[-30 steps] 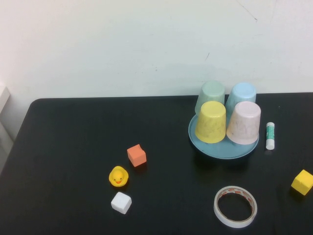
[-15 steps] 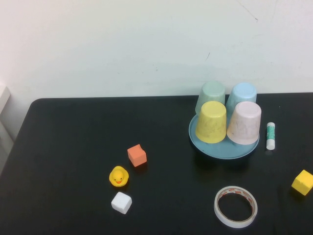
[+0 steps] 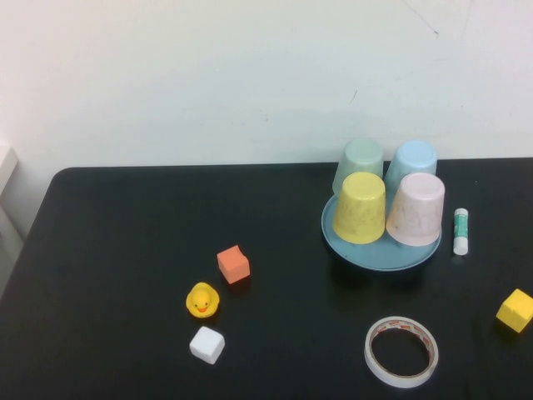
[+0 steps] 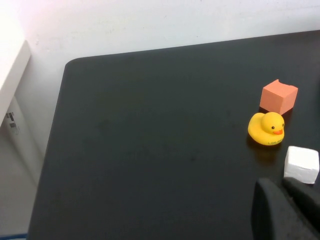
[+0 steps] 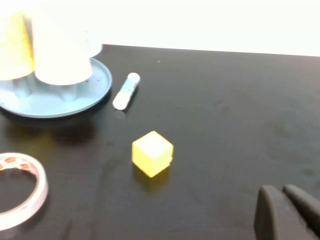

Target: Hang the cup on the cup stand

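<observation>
Left gripper (image 4: 292, 210): only dark finger tips show, at the lower right corner of the left wrist view; they lie close together with a thin gap and hold nothing. The high view does not show this gripper.
Right gripper (image 5: 290, 214): dark finger tips at the lower right corner of the right wrist view, nearly touching, empty, above bare black table. Not seen in the high view.
Near the left gripper: a white cube (image 4: 302, 164) just beyond the tips, then a yellow rubber duck (image 4: 266, 129) and an orange cube (image 4: 278, 96), all apart from each other.
Near the right gripper: a yellow cube (image 5: 152, 153) stands alone mid-frame; a glue stick (image 5: 126, 90) lies just beside the stand's rim; a roll of tape (image 5: 17, 190) lies flat at the lower left edge.
Cup (image 3: 415, 209): pale pink, upside down on the cup stand (image 3: 380, 247), at the front right of the dish, right of centre in the high view.
Cup stand: a round teal dish on the black table (image 3: 125, 250), carrying four inverted cups.
Other cups: yellow cup (image 3: 360, 207) front left, touching the pink one; green cup (image 3: 360, 162) back left; light blue cup (image 3: 412, 160) back right.
Pegs: short blue-grey stubs show under the cups in the right wrist view.
</observation>
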`<state>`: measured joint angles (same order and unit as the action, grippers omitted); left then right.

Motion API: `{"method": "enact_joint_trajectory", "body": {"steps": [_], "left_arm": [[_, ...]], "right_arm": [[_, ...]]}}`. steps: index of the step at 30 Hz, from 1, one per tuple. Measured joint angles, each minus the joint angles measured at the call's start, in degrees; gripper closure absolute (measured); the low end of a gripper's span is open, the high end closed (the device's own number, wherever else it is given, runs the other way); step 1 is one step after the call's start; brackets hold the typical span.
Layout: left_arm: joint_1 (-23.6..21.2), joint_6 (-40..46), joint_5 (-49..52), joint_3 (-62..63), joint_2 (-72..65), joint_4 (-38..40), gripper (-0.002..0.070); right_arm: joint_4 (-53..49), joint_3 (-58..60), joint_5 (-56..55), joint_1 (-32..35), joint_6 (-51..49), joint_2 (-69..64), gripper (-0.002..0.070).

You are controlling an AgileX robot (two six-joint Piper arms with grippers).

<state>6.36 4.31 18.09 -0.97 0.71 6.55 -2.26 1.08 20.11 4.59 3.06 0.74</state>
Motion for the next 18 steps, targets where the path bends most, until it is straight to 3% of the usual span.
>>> {"method": "enact_joint_trajectory", "body": {"steps": [5, 18], "left_arm": [[0.0, 0.0, 0.0, 0.0, 0.0, 0.0, 0.0675], [0.0, 0.0, 0.0, 0.0, 0.0, 0.0, 0.0676]], "right_arm": [[-0.3, 0.0, 0.0, -2.8, 0.4, 0.0, 0.0678], [-0.3, 0.0, 0.0, -2.9, 0.4, 0.0, 0.0678]]}}
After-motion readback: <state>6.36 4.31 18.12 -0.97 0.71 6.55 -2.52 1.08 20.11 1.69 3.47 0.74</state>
